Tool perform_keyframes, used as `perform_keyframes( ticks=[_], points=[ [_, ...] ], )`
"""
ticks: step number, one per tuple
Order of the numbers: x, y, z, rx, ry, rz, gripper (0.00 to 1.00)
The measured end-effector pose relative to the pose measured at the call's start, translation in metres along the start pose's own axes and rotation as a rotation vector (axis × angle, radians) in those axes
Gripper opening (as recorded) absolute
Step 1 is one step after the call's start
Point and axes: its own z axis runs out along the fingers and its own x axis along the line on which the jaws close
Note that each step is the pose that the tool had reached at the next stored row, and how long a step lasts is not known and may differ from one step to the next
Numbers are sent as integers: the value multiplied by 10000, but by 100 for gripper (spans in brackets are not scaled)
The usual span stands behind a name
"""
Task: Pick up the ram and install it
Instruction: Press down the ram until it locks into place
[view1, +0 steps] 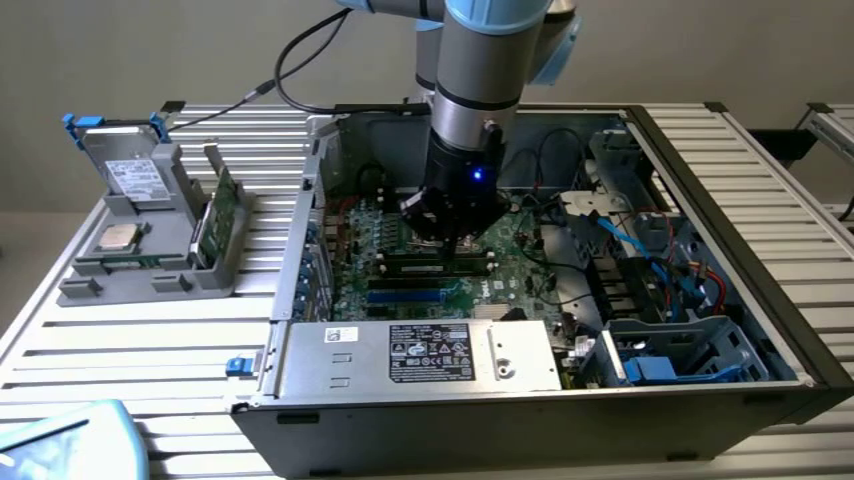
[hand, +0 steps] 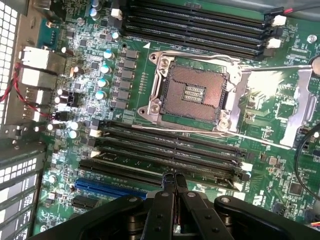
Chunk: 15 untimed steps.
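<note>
One end left unlatched is the worry here: the thin dark-green ram stick (hand: 135, 165) looks to be sitting edge-up in a long black memory slot (hand: 200, 150) bank just beside the empty square CPU socket (hand: 192, 95). The black two-finger gripper (hand: 173, 181) is clenched, holding nothing, with its tips right on the stick. Push off-centre and it tilts or flexes the green motherboard (hand: 280, 170). From above, the stick is just a narrow dark strip.
</note>
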Motion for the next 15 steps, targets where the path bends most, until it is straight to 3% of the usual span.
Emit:
perform_keyframes(
  ticks=[7, 15],
  points=[
    [1, 0, 0, 40, 3, 517, 11],
    [2, 3, 0, 47, -5, 537, 11]
  ],
)
